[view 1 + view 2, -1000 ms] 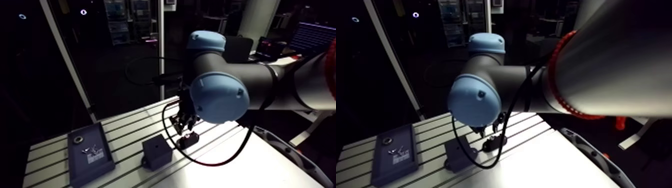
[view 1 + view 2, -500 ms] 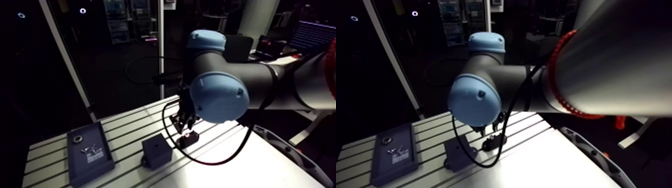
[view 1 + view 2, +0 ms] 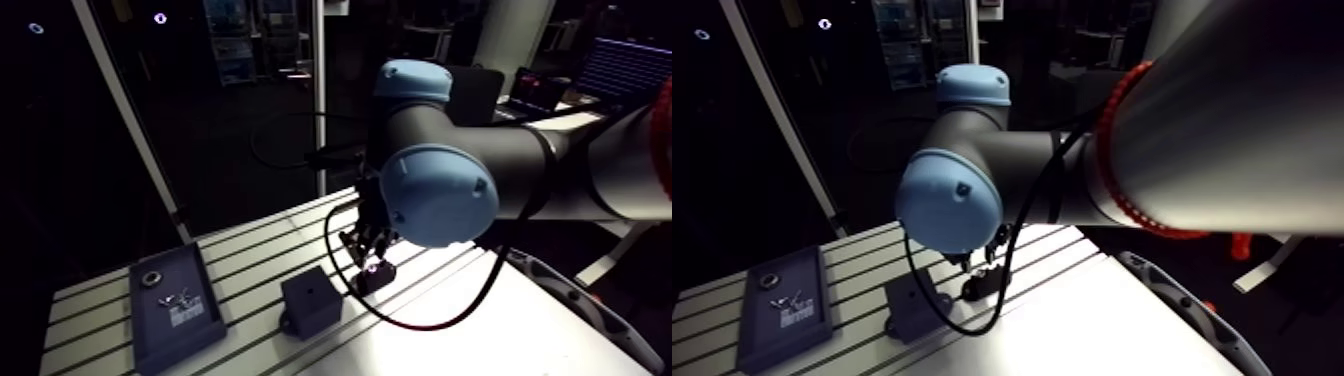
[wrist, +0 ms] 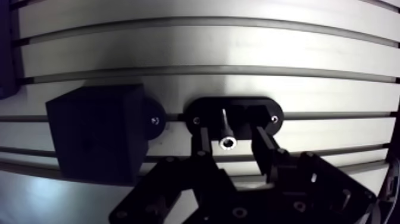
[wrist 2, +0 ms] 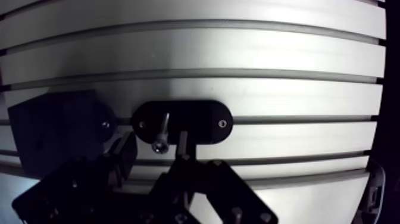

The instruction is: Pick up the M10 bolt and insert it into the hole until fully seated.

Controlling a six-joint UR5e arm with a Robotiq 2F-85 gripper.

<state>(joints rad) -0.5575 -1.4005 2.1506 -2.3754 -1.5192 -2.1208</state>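
1. Your gripper (image 4: 230,132) hangs low over the slotted table (image 3: 262,248). Its two fingers (image 4: 262,149) stand apart, one on each side of the M10 bolt (image 4: 227,140).
2. In the wrist view a thin gap shows between the bolt and each finger, so nothing is clamped.
3. The bolt stands upright in a black oval holder (image 4: 269,111), socket head up. The holder is fixed to the table by a screw at each end.
4. Just beside the holder, nearly touching it, sits the black block (image 4: 95,140). You can see a small gap between them in the wrist view.
5. In the arm view the block lies left of the holder and a little nearer. The hole (image 3: 309,291) shows as a dark spot in its top face.
6. Farther left, well apart from the block, you'll find a dark tray (image 3: 160,340). It holds a ring-shaped part and a few small metal bits, too small to name.
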